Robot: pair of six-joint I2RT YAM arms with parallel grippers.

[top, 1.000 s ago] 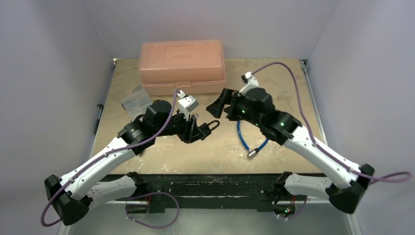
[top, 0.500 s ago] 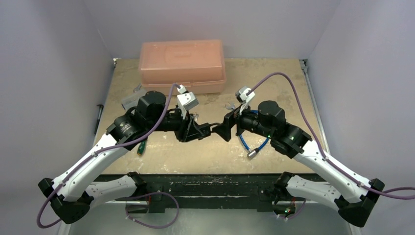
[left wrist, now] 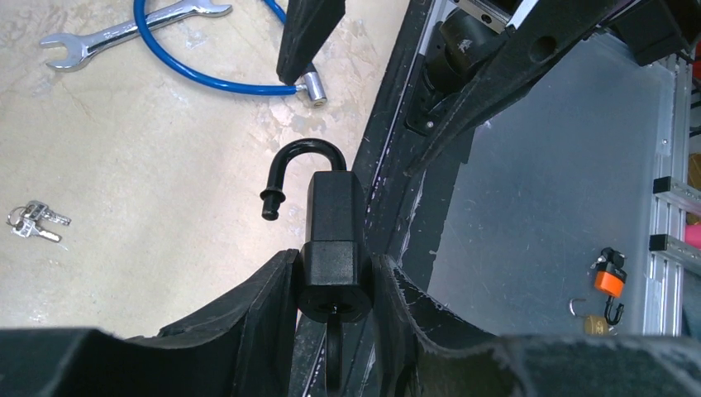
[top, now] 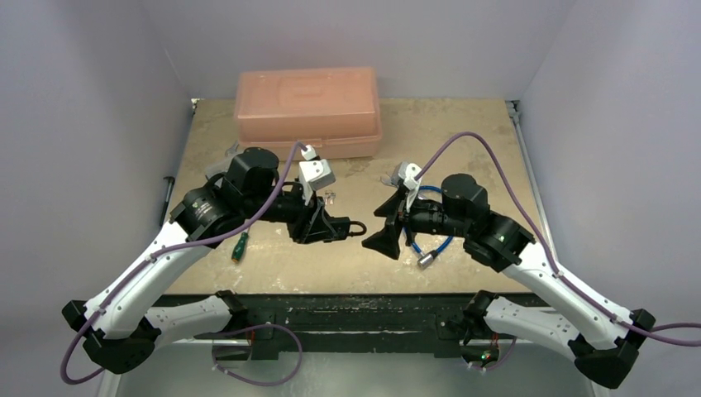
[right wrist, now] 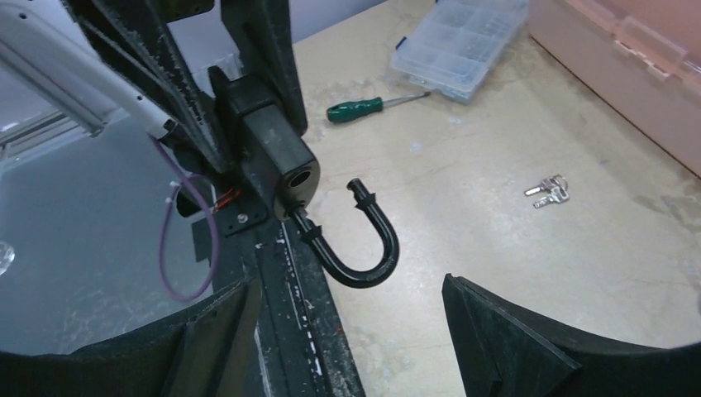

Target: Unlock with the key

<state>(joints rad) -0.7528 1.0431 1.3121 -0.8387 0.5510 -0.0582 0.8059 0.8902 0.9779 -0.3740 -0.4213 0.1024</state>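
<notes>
**Padlock clamped in your left fingers, shackle open**

Take the black padlock (left wrist: 332, 207) as your reference; it is held in the air over the front edge of the bench (top: 463, 141). Far to its left and a little behind, a clear parts organiser (right wrist: 459, 37) lies mostly hidden under your left arm. Nearer, left of the padlock and in front of it, a green-handled screwdriver (top: 240, 246) rests flat.

Your left gripper (left wrist: 332, 260) comes next. Its fingers are clamped on the two sides of the padlock's body, and the lock lies level, pointing right. A thin dark piece sticks out of the padlock's base, back between those fingers. That looks to be the key (left wrist: 331, 360) seen edge-on, though you cannot make out its round head for certain.

Just behind the padlock a small bunch of silver keys (top: 329, 197) lies on the bench. The shackle (left wrist: 302, 157) stands out of the padlock's right end, with one leg in the body and the free end clear of its hole.

Immediately right of the padlock is your right gripper (right wrist: 347, 279). Its fingers are wide apart and hold nothing, and the shackle's bend sits just ahead of the gap between them. Further right of the padlock, a blue cable loop (top: 430, 240) lies on the bench with a silver spanner (left wrist: 124, 29) beside it. Well behind the padlock sits a closed pink plastic box (top: 306, 107).
</notes>
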